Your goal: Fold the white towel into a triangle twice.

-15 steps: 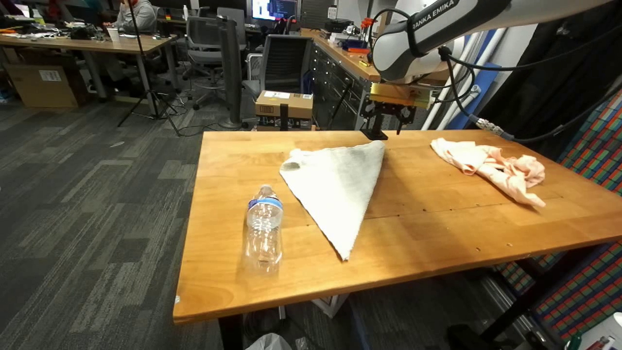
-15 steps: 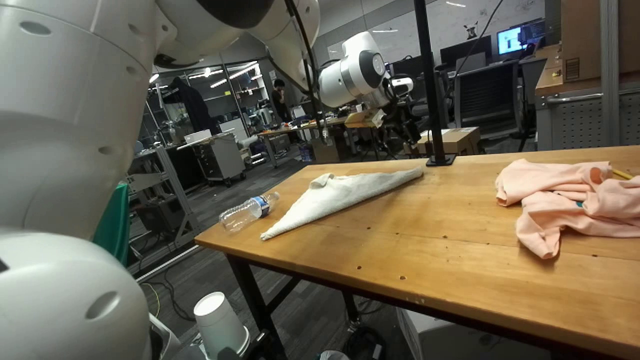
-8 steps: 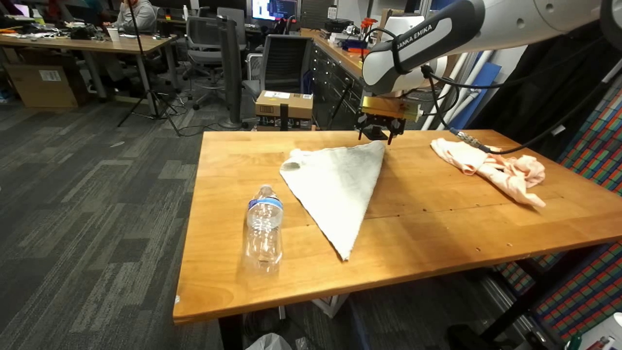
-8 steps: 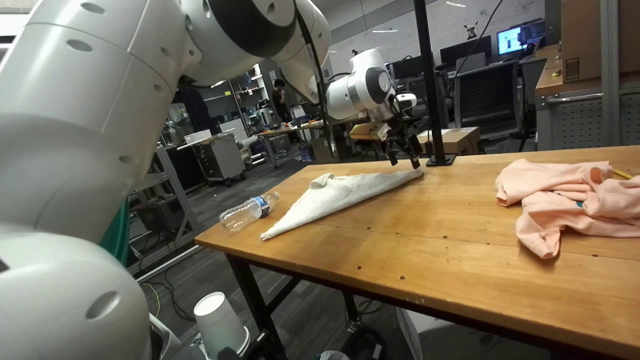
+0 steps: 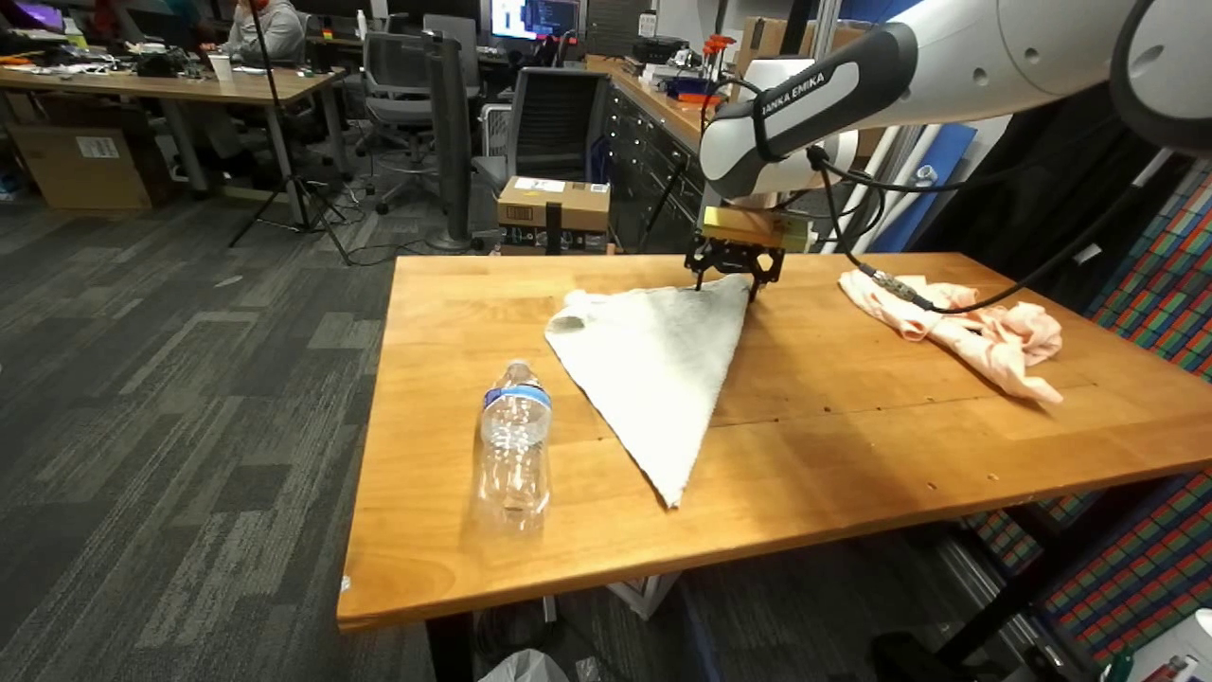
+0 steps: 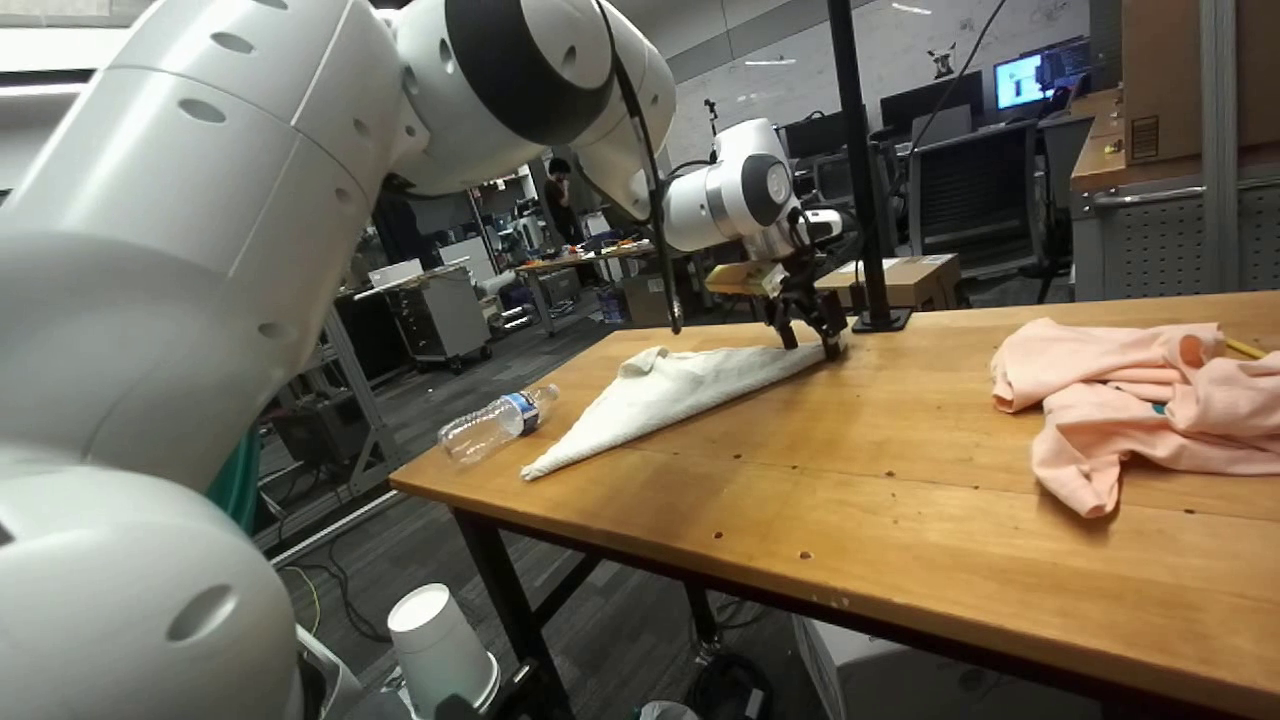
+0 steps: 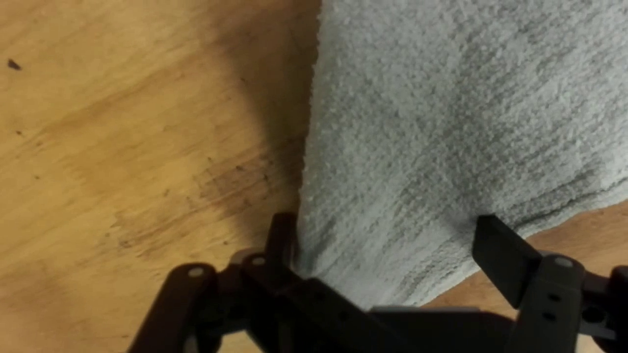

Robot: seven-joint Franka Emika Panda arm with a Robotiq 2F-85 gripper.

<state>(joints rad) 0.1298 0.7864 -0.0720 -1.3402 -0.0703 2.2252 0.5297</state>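
Observation:
The white towel [image 5: 653, 369] lies on the table folded as a triangle, with one point towards the near edge in an exterior view. Its rolled-up corner shows in an exterior view [image 6: 645, 360]. My gripper [image 5: 727, 289] is open over the towel's far corner, pointing down; it also shows at that corner in an exterior view [image 6: 811, 348]. In the wrist view the gripper [image 7: 385, 223] straddles the towel [image 7: 431, 113]. One finger [image 7: 282, 235] stands beside the towel's edge. The other finger [image 7: 505, 260] is over or on the towel near its opposite edge. The corner's tip is hidden behind the gripper.
A clear plastic bottle [image 5: 514, 445] lies beside the towel on the wooden table [image 5: 852, 474]. A crumpled pink cloth [image 5: 975, 332] lies on the towel's other side. A black post [image 6: 870, 200] on a base stands at the table's edge close to the gripper.
My gripper has come down from above the table's far edge to the towel's far corner, and its fingers now stand apart around it. The towel, bottle and pink cloth have not moved.

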